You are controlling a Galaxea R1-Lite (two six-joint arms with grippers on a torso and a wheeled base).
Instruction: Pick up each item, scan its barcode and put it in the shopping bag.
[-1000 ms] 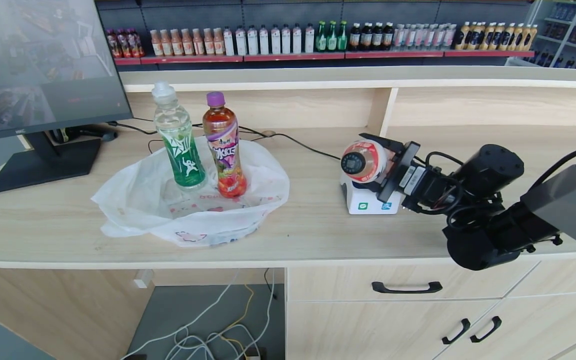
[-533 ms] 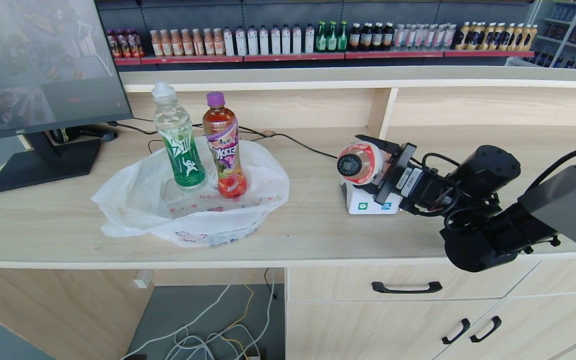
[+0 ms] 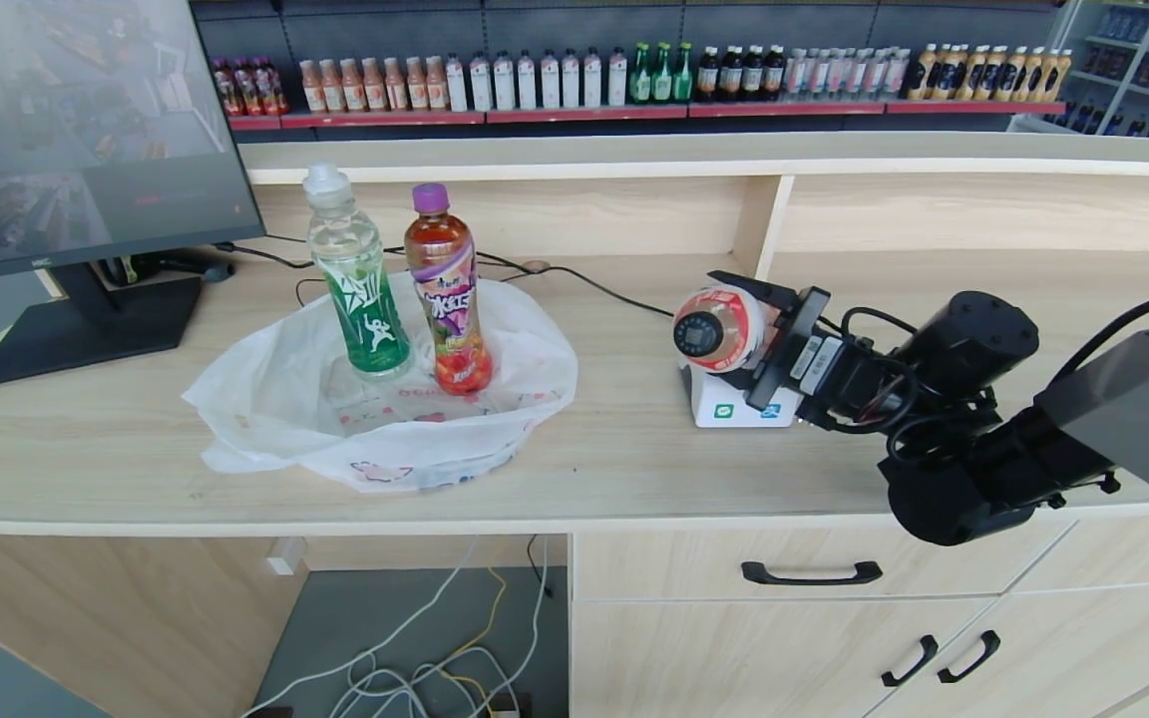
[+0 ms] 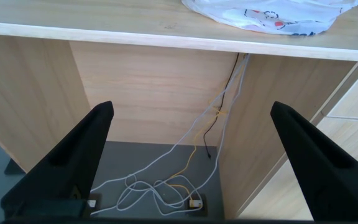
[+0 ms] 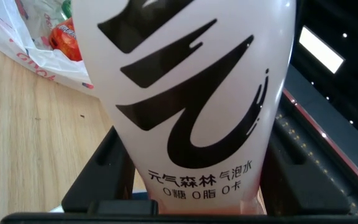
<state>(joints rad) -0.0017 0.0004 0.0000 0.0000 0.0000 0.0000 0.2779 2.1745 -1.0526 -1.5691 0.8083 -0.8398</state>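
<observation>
My right gripper [image 3: 772, 329] is shut on a pale pink bottle [image 3: 719, 329] with a dark cap, held on its side just above the white scanner [image 3: 734, 407]. Up close, the bottle [image 5: 191, 93] shows a white label with black strokes between the black fingers [image 5: 101, 171]. The white shopping bag [image 3: 385, 424] lies open on the counter to the left. In it stand a green-labelled bottle [image 3: 355, 289] and an orange bottle with a purple cap [image 3: 447, 299]. My left gripper [image 4: 191, 109] hangs open below the counter edge, with the bag [image 4: 272, 12] above it.
A monitor [image 3: 66, 130] stands at the counter's far left, and black cables [image 3: 574, 279] run along the back. A raised shelf wall [image 3: 764, 214] sits behind the scanner. Drawers with black handles [image 3: 811, 573] are below; loose cables [image 4: 166, 186] lie on the floor.
My right gripper has shifted slightly to the left with the bottle, staying over the scanner. The bag and its two bottles have not moved.
</observation>
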